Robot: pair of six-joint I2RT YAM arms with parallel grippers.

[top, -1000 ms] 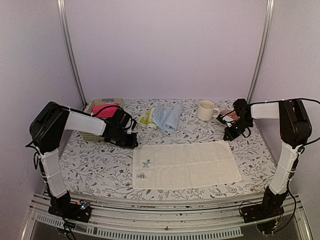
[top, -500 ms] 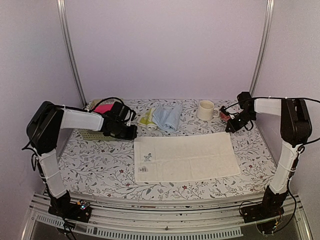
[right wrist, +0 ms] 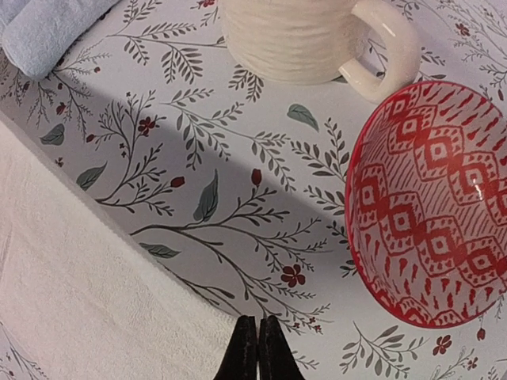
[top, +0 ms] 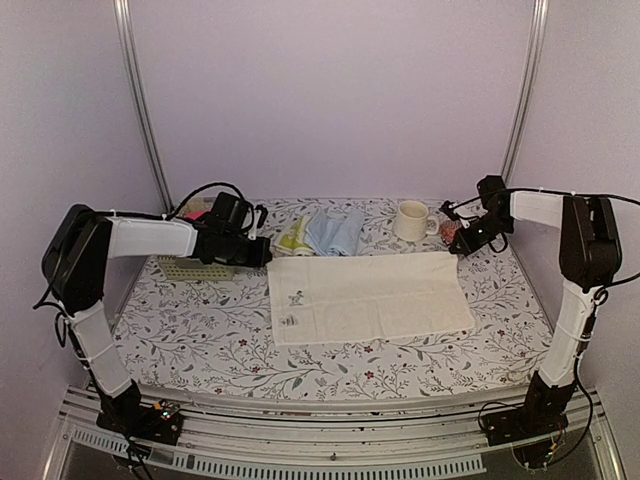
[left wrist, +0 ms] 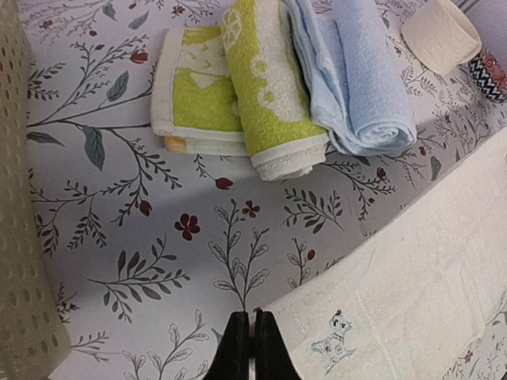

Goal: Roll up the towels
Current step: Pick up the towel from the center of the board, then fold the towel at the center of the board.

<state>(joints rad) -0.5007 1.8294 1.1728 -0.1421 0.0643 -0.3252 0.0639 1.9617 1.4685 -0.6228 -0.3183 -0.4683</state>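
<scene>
Cream towel (top: pixel 370 295) with embroidered puppy (left wrist: pixel 333 346) is pinched at far corners by left tool (left wrist: pixel 252 317) and right tool (right wrist: pixel 257 322).

no readable text, labels, brands, numbers or signs on anything

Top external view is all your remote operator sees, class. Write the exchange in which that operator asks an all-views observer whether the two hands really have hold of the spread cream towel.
Observer: The left wrist view shows the left hand shut on the cream towel's corner, next to a small embroidered animal.
Operator: And the right?
Observer: The right hand is shut too, apparently pinching the towel's other far corner.
Operator: What sits behind that arm, near the mug?
Observer: A red patterned bowl, right beside the mug's handle.
</scene>
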